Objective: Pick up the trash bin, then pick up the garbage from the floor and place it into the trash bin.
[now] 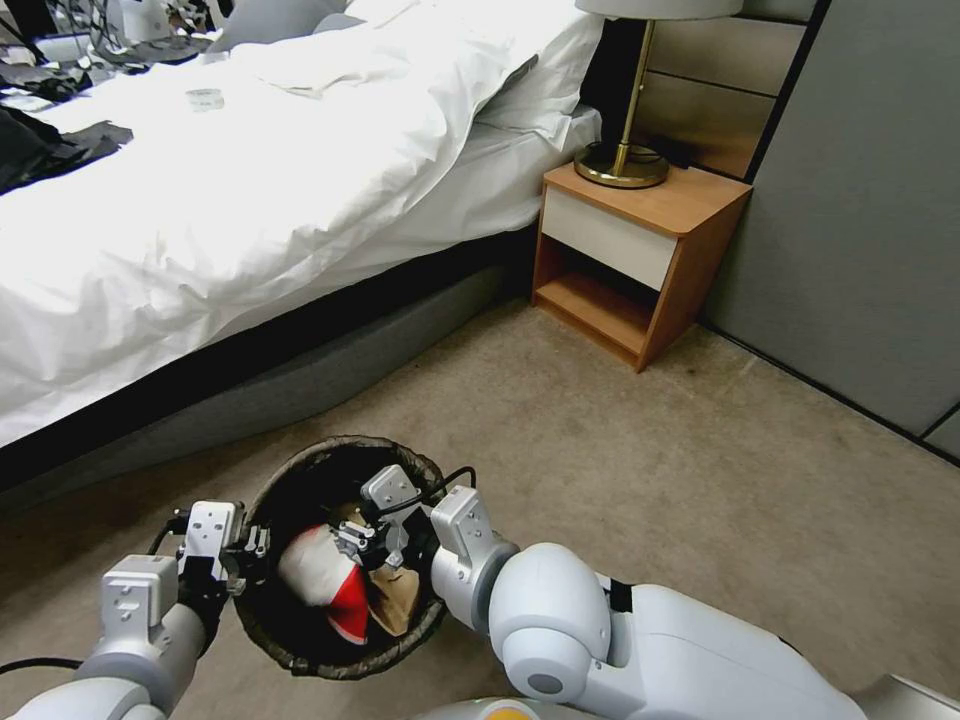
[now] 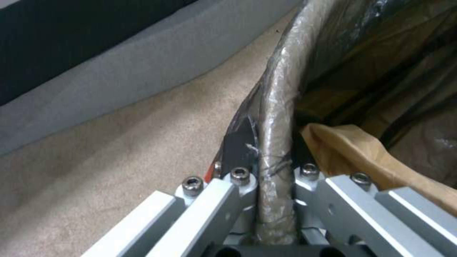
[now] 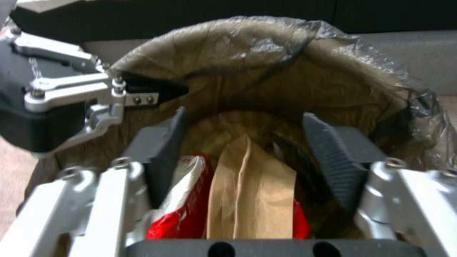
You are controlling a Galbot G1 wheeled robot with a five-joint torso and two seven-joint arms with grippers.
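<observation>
the small round trash bin (image 1: 300, 650) with a dark plastic bag liner over its rim sits low in front of the robot, over the tan carpet floor (image 1: 640, 460). there is one bin.

the left gripper (image 1: 252, 548) is clamped tight on the bin's rim, on the robot's left side. in the left wrist view, one finger is outside the rim and one finger is inside, with the wrapped rim (image 2: 276, 142) squeezed between them.

the right gripper (image 1: 372, 540) hangs over the open top of the bin. its two dark fingers (image 3: 335, 157) are spread wide apart and grip nothing.

two pieces of garbage lie inside the bin. one is a red-and-white packet (image 1: 325, 585). one is a crumpled brown paper bag (image 1: 392, 592), touching the packet on the robot's right side.

behind the bin there is one bed with white sheets (image 1: 250, 180), one wooden bedside table (image 1: 640, 255), and one brass lamp (image 1: 625, 150) standing on the table.
</observation>
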